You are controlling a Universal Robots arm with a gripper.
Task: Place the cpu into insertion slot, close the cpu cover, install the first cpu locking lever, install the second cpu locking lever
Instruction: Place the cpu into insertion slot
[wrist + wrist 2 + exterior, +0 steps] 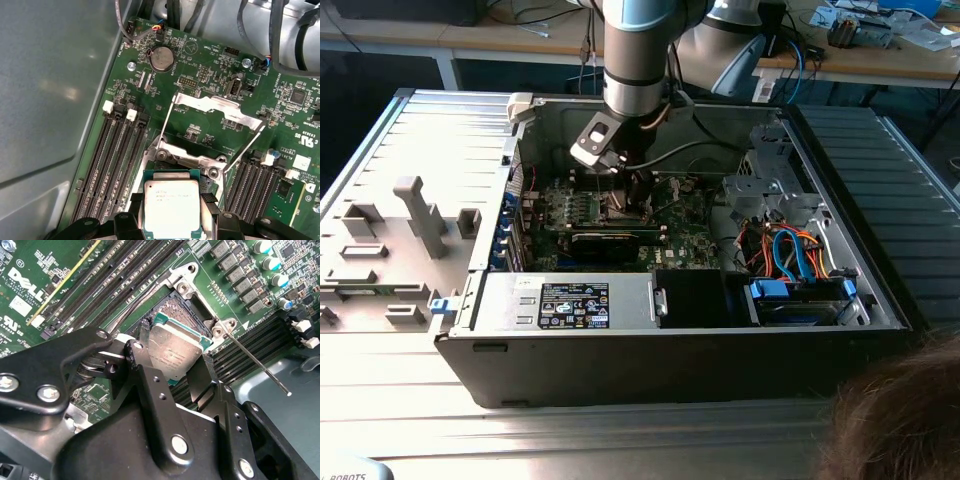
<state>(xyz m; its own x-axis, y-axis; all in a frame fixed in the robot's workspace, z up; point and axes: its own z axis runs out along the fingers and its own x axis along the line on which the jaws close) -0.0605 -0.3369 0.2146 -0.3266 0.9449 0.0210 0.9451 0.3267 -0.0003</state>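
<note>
My gripper is shut on the cpu, a flat square chip with a dull silver top, pinched at two opposite edges between black fingers. The cpu hangs a little tilted right over the insertion slot, whose dark recess shows past one edge of the chip. Whether the chip rests in the slot, I cannot tell. The cpu cover stands flipped open beyond the slot's silver frame. Both thin wire locking levers are unlatched and swung out. In the exterior view the gripper is low over the green board.
The open computer case walls in the board. A long black card lies close in front of the gripper, memory slots flank the socket, and bundled cables sit at the exterior view's right. A person's hair shows at the lower right.
</note>
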